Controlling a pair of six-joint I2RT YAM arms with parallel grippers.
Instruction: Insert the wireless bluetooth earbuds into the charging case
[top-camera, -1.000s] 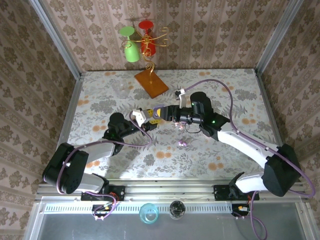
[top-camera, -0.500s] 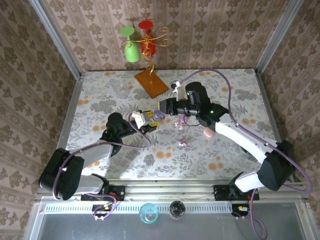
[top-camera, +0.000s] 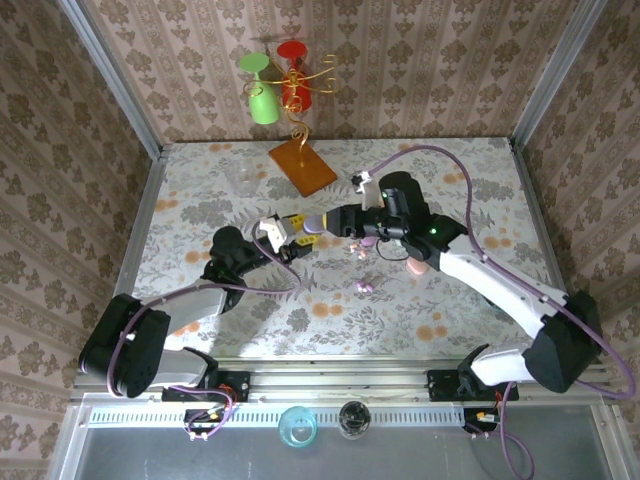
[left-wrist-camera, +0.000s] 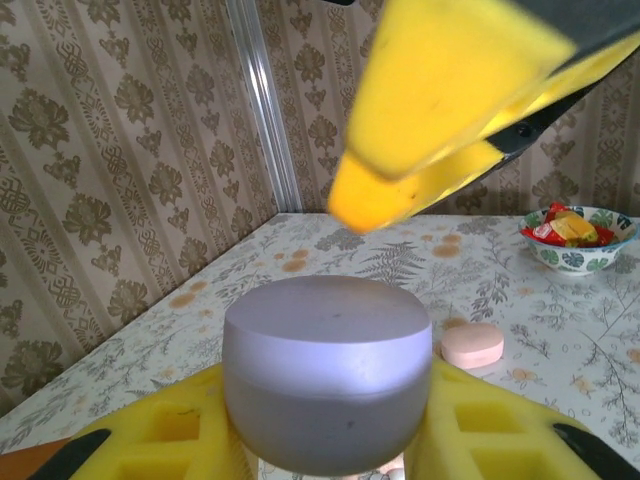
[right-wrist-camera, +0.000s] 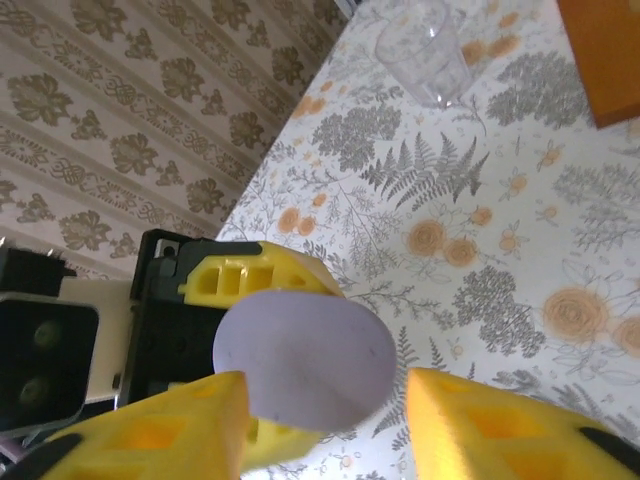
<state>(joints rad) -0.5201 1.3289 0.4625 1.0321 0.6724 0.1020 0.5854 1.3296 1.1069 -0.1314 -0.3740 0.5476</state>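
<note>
My left gripper (top-camera: 298, 233) is shut on a lilac charging case (top-camera: 313, 226), held above the table's middle. In the left wrist view the case (left-wrist-camera: 325, 375) sits closed between my yellow fingers (left-wrist-camera: 165, 440). My right gripper (top-camera: 324, 221) is open, with both jaws just above the case. In the right wrist view, the case's lid (right-wrist-camera: 305, 360) faces the camera. My right gripper (right-wrist-camera: 325, 425) has its left finger (right-wrist-camera: 160, 430) at the lid's edge, and the right one stands apart. Two tiny earbuds (top-camera: 365, 287) (top-camera: 357, 250) lie on the table.
A pink case (top-camera: 415, 265) (left-wrist-camera: 472, 344) lies on the table under my right arm. A clear cup (top-camera: 243, 178) (right-wrist-camera: 425, 50) and an orange stand base (top-camera: 302, 165) holding green and red glasses (top-camera: 272, 85) are at the back. A candy bowl (left-wrist-camera: 578, 232) stands farther off.
My right arm was already at the lilac case and has only shifted a little, with its jaws just above the case. The left gripper has kept its hold throughout.
</note>
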